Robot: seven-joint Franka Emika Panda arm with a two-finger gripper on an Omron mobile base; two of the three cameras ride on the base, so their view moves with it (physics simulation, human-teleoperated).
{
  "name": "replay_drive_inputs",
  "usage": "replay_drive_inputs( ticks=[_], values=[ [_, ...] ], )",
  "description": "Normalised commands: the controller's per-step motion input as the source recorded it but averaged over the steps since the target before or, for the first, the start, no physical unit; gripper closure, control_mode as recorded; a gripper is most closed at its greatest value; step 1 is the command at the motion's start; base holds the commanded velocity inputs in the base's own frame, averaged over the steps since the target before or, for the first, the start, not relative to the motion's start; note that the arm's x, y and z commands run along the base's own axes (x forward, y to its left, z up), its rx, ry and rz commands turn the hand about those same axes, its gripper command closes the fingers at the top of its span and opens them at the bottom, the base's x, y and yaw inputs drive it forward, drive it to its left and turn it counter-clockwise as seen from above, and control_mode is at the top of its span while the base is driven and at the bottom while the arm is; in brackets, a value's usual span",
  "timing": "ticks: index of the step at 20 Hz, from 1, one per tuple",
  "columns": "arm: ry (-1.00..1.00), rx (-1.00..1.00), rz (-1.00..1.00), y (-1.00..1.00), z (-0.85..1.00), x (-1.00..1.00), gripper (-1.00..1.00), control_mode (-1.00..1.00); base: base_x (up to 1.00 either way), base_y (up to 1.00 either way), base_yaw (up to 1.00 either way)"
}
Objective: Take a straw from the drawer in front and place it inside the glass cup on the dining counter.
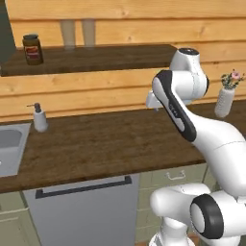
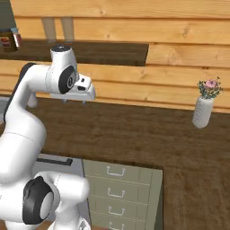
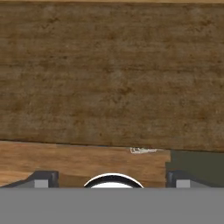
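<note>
Gripper open and empty above the counter; straw judged light, thin, stiff, apt to roll: pinch mid-length, gently.

Illumination is even and moderately bright in all views. Shadows are soft and faint beneath the vase on the worktop. No glare. Rendering is slightly soft, low-resolution.

Pale plank wall behind a dark wood counter, upper shelf at twelve o'clock, sink at nine, flower vase at three, green cabinet drawers at six.
</note>
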Motion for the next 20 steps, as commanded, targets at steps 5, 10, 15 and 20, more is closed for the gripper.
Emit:
replay_drive_inputs(
  ticks=[5,10,15,20],
  values=[
    [0.00,0.00,0.00,0.00,0.00,0.00,-1.00,1.00,-0.24,0.53,-0.37],
    [0.00,0.00,0.00,0.00,0.00,0.00,-1.00,1.00,0.00,0.48,-0.66],
    [0.00,0.00,0.00,0.00,0.00,0.00,-1.00,1.00,0.00,0.36,-0.72],
    [0.00,0.00,0.00,0.00,0.00,0.00,-1.00,1.00,-0.02,0.42,-0.69]
  ],
)
